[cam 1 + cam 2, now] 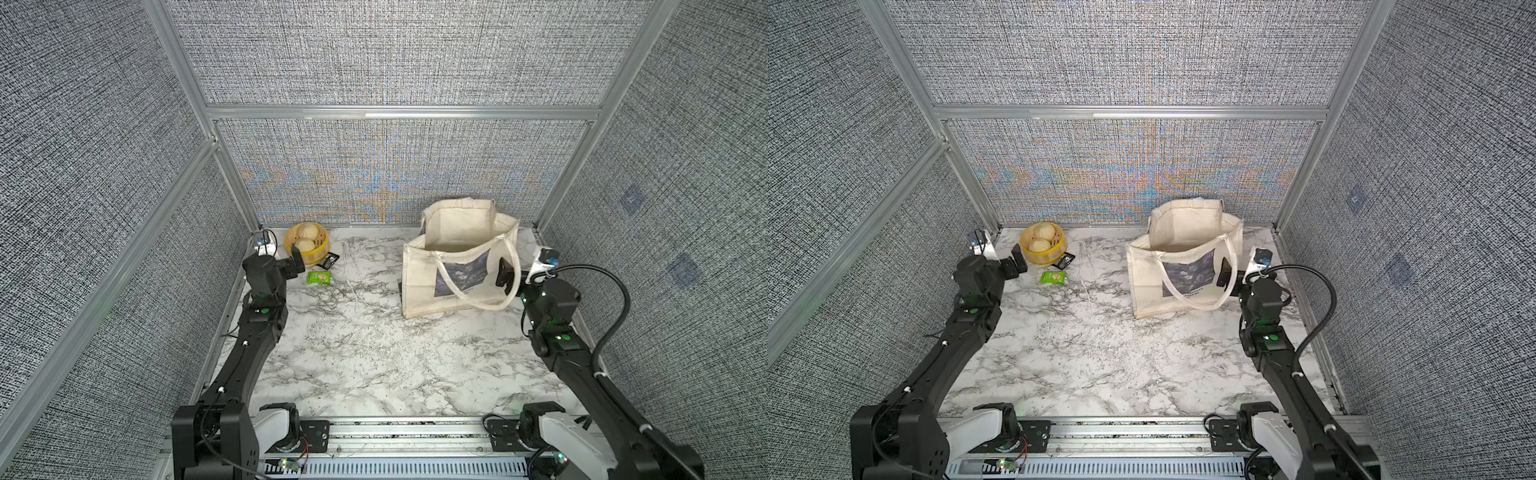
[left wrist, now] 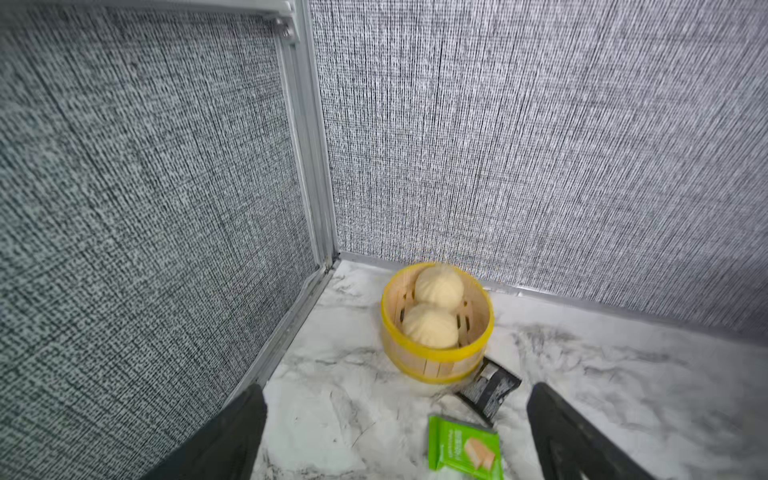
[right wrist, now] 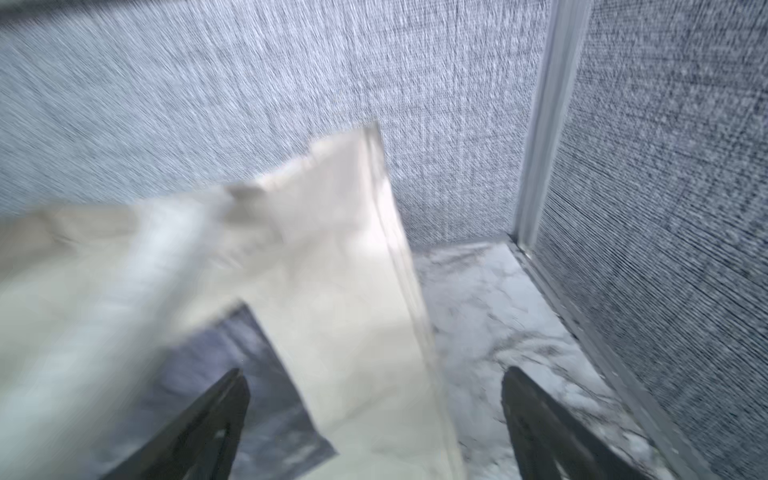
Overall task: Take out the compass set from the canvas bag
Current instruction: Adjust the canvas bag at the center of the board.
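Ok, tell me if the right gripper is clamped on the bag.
No, the right gripper stands wide open beside the canvas bag, its jaws pinching nothing.

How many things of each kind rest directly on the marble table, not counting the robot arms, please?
canvas bag: 1
yellow basket: 1
snack packets: 2, the green packet and the black packet
Total: 4

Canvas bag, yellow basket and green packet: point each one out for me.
canvas bag (image 1: 419, 282): in a top view, on its cream front panel.
yellow basket (image 2: 432, 363): left wrist view, on its slatted side wall.
green packet (image 1: 319, 277): in a top view, on its printed face.
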Controlling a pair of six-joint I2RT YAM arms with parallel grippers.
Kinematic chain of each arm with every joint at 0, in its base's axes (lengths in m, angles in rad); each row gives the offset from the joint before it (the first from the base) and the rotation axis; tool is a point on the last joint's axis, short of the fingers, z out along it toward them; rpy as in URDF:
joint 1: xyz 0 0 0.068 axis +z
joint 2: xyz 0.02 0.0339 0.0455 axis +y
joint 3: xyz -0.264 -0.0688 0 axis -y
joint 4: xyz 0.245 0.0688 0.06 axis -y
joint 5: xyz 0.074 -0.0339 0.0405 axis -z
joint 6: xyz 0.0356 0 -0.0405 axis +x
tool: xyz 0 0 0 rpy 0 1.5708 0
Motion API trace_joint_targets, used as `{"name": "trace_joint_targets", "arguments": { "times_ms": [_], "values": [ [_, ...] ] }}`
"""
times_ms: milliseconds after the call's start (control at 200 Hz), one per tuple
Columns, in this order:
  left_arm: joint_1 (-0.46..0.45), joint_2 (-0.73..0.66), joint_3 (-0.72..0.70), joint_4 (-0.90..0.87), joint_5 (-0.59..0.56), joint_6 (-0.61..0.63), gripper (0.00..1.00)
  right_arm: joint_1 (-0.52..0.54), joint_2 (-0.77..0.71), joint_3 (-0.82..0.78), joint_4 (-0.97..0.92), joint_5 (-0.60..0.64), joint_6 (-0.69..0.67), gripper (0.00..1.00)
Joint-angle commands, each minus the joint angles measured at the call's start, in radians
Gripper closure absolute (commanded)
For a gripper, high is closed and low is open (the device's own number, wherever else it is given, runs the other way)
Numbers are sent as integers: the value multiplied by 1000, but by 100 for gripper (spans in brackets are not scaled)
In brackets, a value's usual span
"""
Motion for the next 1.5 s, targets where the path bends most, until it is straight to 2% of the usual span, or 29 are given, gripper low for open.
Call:
{"name": "trace_joint_targets", "arguments": {
  "times_ms": [0, 120, 245, 405, 520, 650, 800, 895, 960, 1045, 1160, 1306, 1396, 1496],
  "values": [
    [-58, 29, 164, -428, 20, -148, 2, 12, -75, 113, -336, -213, 191, 4],
    [-219, 80, 326, -503, 68, -202, 3, 24, -15, 338, -554, -205, 161, 4],
    [-328, 182, 497, -563, 213, -268, 8, 25, 94, 585, -771, -148, 80, 4],
    [-430, 331, 704, -638, 276, -263, 9, 39, 122, 699, -888, -99, 62, 4],
    [-458, 445, 813, -669, 340, -278, 9, 59, 19, 634, -890, -69, 64, 4],
    [-495, 594, 985, -767, 430, -293, 11, 59, -120, 452, -850, -4, 72, 4],
    [-562, 714, 1177, -909, 492, -284, 12, 61, -162, 205, -834, -122, 195, 4],
    [-595, 724, 1213, -959, 488, -290, 11, 60, -153, 92, -818, -173, 265, 4],
    [-610, 718, 1215, -990, 462, -302, 10, 59, -143, 40, -829, -142, 295, 1],
    [-622, 732, 1244, -1063, 413, -324, 12, 59, -121, 5, -873, -52, 343, 1],
    [-629, 795, 1313, -1125, 438, -368, 13, 59, -63, -10, -954, 36, 415, 1],
    [-653, 909, 1465, -1190, 432, -362, 14, 59, 15, -22, -1044, 122, 541, 1],
    [-655, 940, 1509, -1203, 419, -363, 14, 57, 66, -24, -1096, 176, 611, 1],
    [-655, 953, 1532, -1235, 353, -341, 17, 38, 97, 2, -1169, 243, 640, 1]
  ]
}}
